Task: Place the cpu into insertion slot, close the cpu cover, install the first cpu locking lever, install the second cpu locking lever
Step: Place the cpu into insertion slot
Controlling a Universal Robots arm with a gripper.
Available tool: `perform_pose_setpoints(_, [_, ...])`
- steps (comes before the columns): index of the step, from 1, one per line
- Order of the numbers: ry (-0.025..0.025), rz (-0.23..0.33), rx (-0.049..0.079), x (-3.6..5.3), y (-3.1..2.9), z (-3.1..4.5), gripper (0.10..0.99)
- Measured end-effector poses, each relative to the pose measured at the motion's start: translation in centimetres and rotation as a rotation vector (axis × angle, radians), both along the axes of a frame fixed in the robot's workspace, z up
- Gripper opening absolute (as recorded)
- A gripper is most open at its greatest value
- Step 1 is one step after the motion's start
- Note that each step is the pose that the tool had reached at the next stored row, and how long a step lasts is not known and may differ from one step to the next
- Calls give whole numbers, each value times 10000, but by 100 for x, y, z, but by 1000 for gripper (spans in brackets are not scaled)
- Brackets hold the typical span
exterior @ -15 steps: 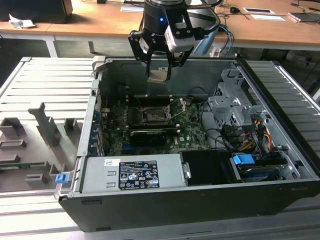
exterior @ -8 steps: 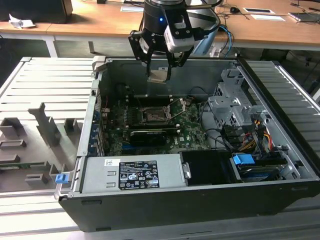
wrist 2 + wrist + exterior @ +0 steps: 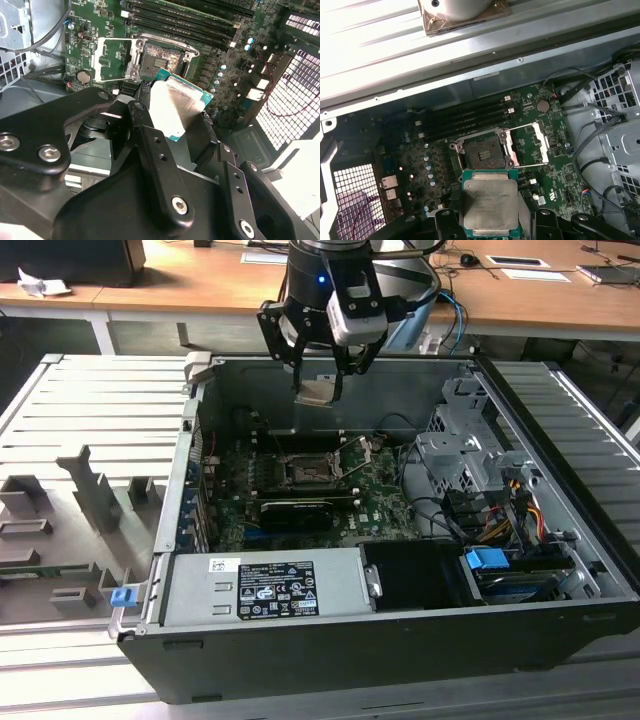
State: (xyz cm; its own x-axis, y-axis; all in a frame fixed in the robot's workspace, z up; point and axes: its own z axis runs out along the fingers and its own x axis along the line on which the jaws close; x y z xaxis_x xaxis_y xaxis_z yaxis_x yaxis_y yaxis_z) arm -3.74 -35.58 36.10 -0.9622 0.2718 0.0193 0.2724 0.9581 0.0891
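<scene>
Gripper clamped on cpu, held above mobo; insertion slot uncovered; cpu cover swung open at slot's edge.

My exterior view looks down at a slant, from some way off, into the open computer case. Both wrist views sit close above the green circuit board, looking past the gripper from different angles. They share the insertion slot and the gripped cpu.
</scene>
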Motion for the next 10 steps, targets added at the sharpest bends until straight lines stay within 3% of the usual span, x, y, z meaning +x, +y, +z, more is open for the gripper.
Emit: perform_pose_setpoints(10, [-1, -248, 0, 0, 0, -6, 525])
